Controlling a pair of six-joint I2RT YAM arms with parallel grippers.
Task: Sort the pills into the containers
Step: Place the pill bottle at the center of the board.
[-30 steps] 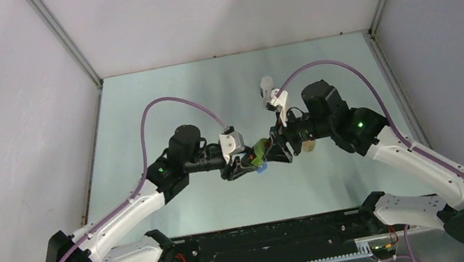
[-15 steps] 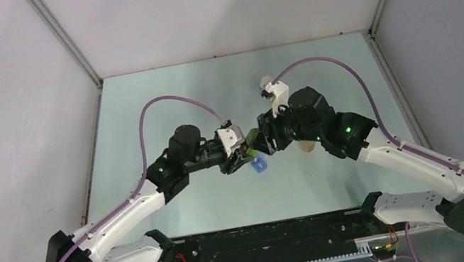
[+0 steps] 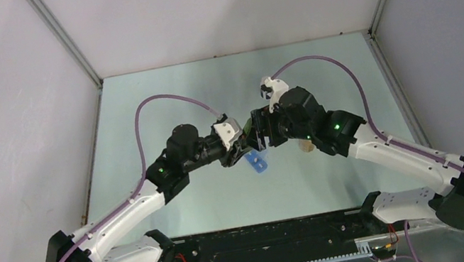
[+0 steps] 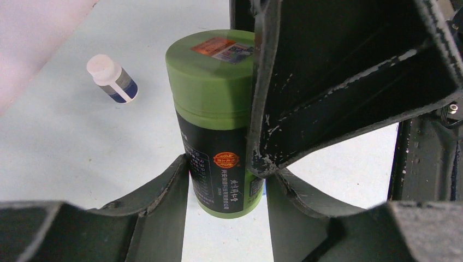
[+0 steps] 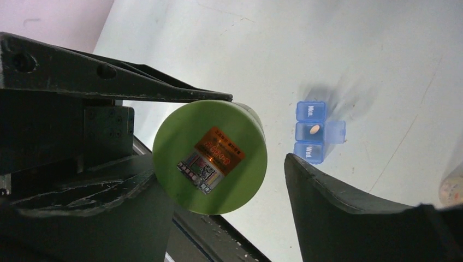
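Observation:
My left gripper (image 4: 226, 177) is shut on the dark-labelled body of a green pill bottle (image 4: 221, 125) and holds it above the table. The bottle's green cap (image 5: 210, 155) carries an orange sticker. My right gripper (image 5: 218, 174) stands open around the cap, with a clear gap between the cap and one finger (image 5: 349, 218). In the top view the two grippers meet at mid-table (image 3: 251, 143). Below them lies a blue weekday pill box (image 5: 312, 131) (image 3: 258, 163), its middle cell open with one pale pill (image 5: 314, 129) inside.
A small white-capped bottle (image 4: 112, 79) stands upright on the table beyond the green bottle. A tan object (image 3: 305, 147) rests on the table under the right arm. Grey walls bound the table on the left, right and far sides.
The right gripper's jaws have widened off the green cap. Both grippers and the bottle have shifted slightly away from the near edge, uncovering the blue pill box.

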